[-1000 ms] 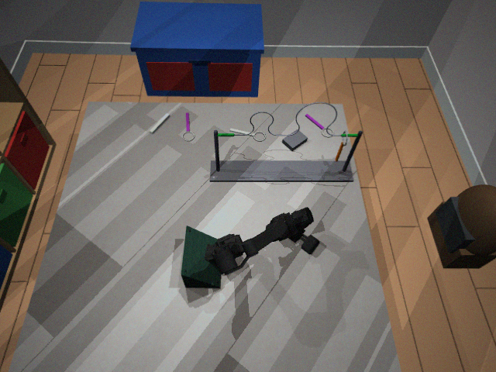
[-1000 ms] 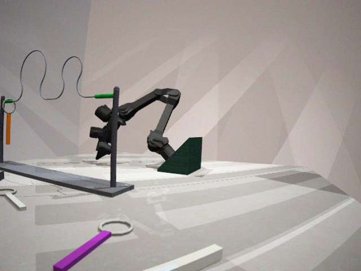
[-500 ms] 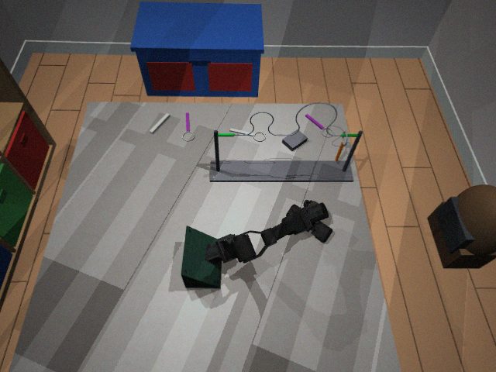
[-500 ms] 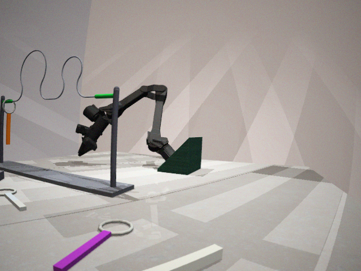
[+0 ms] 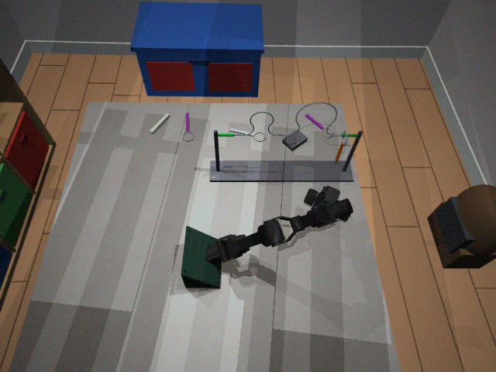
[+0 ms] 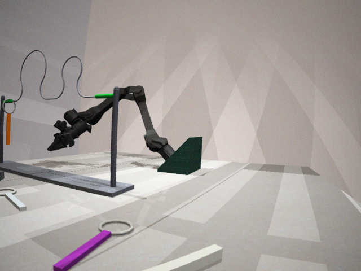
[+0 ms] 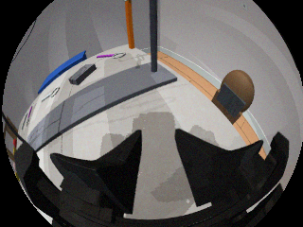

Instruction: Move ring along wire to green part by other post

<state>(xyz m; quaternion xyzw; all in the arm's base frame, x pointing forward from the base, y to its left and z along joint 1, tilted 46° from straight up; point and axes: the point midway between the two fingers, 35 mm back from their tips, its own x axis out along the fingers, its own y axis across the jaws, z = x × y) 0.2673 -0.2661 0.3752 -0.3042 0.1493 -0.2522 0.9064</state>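
The ring [image 6: 14,108] hangs on the green part [image 5: 353,135] of the wire beside the right-hand post [image 5: 352,153] [image 7: 153,38] in the top view. Its orange handle [image 5: 339,152] [image 6: 8,128] [image 7: 130,26] hangs down. The grey wire [image 6: 36,50] rises in two loops to the other green part [image 5: 226,135] [image 6: 104,95] at the other post [image 5: 217,152] [image 6: 114,140]. My gripper [image 6: 48,150] [image 7: 158,134] is partly open and empty. It is on the arm's side of the stand, lower than the handle and apart from it. Its fingertips are hard to make out in the top view.
The stand's base [image 5: 248,176] [image 6: 87,186] [image 7: 114,92] lies between the posts. Behind it lie a dark block [image 5: 294,140] [image 7: 82,74], loose rings with purple handles [image 5: 187,122] [image 5: 314,121] and a white handle [image 5: 239,131], and a white bar [image 5: 160,123].
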